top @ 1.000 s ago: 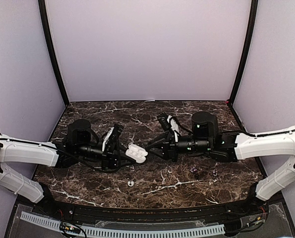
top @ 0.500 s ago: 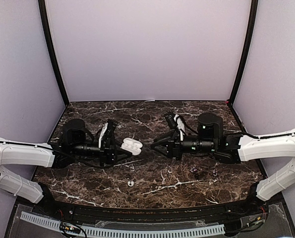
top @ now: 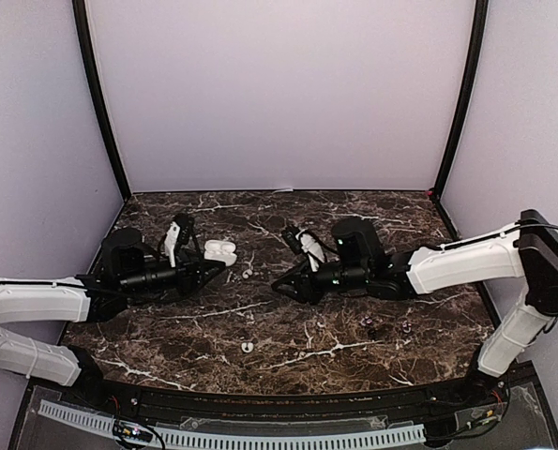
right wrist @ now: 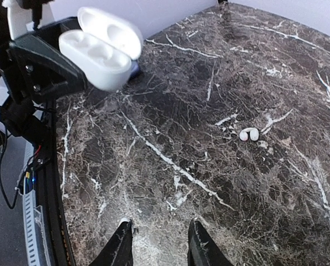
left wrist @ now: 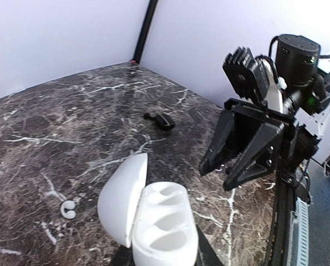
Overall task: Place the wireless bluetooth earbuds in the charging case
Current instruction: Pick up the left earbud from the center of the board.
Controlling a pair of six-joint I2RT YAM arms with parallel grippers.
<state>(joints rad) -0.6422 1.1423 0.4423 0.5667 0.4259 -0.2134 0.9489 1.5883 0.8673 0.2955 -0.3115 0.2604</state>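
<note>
The white charging case hangs above the left part of the table with its lid open, and my left gripper is shut on its base. In the left wrist view the case shows both sockets bare, and a dark finger peeks from under it. My right gripper is open and holds nothing, low over the marble and facing the case. One white earbud lies on the table between the two grippers. A second white earbud lies nearer the front edge.
Two purple earbuds lie on the marble under the right arm. A small dark object rests farther out on the marble table. Black posts and pale walls close the back and both sides.
The left arm has drawn back to the left and toward the rear, carrying the open case. The right arm has swung left and its gripper has tipped down toward the table.
</note>
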